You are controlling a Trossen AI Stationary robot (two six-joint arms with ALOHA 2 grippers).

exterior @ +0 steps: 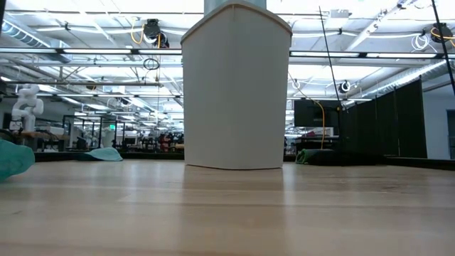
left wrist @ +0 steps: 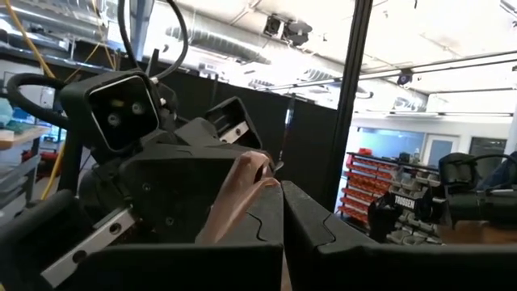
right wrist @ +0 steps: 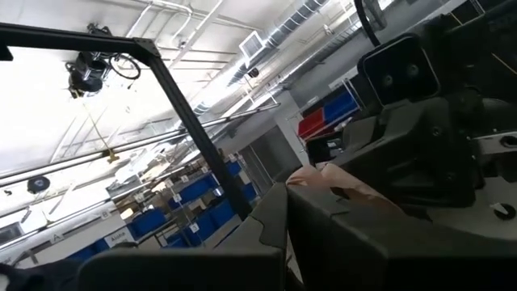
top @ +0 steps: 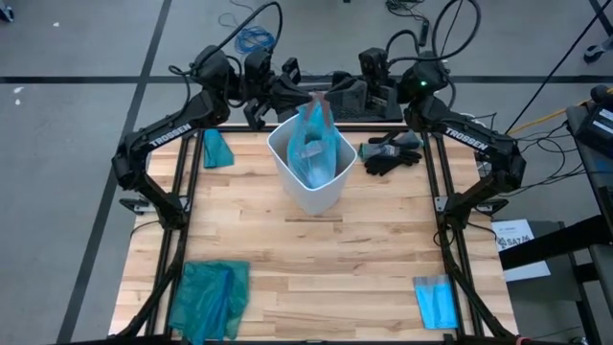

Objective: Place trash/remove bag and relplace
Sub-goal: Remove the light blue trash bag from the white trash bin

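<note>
Two grippers: both raised behind the bin at the table's far edge, facing each other.
Left gripper (left wrist: pixel 282 212): fingers pressed together — the blue bag's reddish-brown drawstring is pinched between them.
Right gripper (right wrist: pixel 286 217): fingers pressed together on the same drawstring from the other side.
Writing: "TROSSEN" in white along each arm.
Bag (top: pixel 312 153): light-blue liner sitting in the white bin (top: pixel 316 197), its top bunched and sticking upward above the rim — long axis roughly vertical.
Bin place: upright, centre-rear of the wooden table (top: pixel 316 268).
Other items: teal-green bag (top: pixel 206 297) at the near left corner; folded blue sheet (top: pixel 436 301) near right; black gloves (top: pixel 391 153) beside the bin.
</note>
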